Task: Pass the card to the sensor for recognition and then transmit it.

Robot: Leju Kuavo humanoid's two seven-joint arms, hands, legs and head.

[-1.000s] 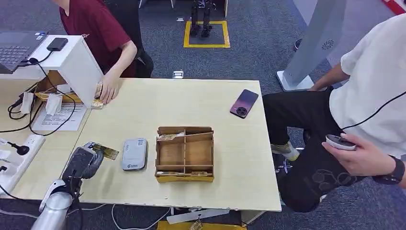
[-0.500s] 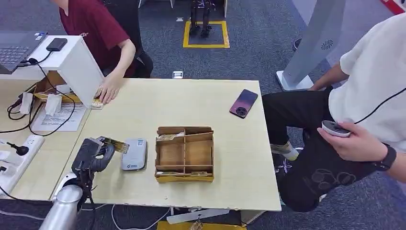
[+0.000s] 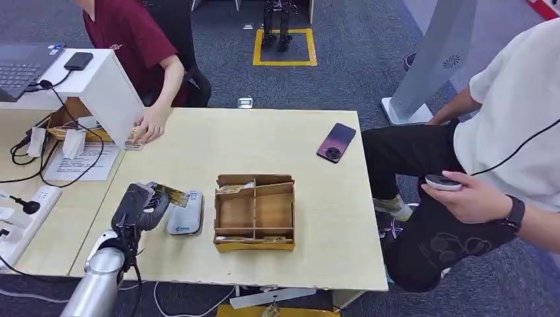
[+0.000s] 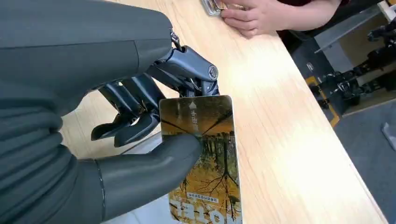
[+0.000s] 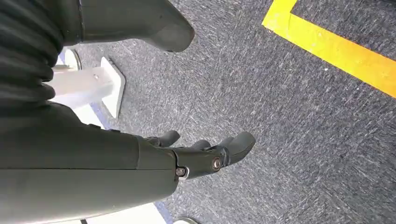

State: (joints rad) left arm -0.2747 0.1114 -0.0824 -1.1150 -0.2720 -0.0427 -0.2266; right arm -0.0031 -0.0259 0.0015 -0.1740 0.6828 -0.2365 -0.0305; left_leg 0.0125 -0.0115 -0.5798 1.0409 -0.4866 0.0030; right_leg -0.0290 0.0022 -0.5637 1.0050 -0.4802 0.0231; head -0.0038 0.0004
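On the tabletop, a wooden box sits mid-front, a phone lies beyond it toward the far right edge, and a person's hand rests at the far left corner.

Your left hand has carried the card right, from the table's left edge until the card's tip sits over the sensor. The person on the right has drawn their hand with the remote leftward and a little farther away.
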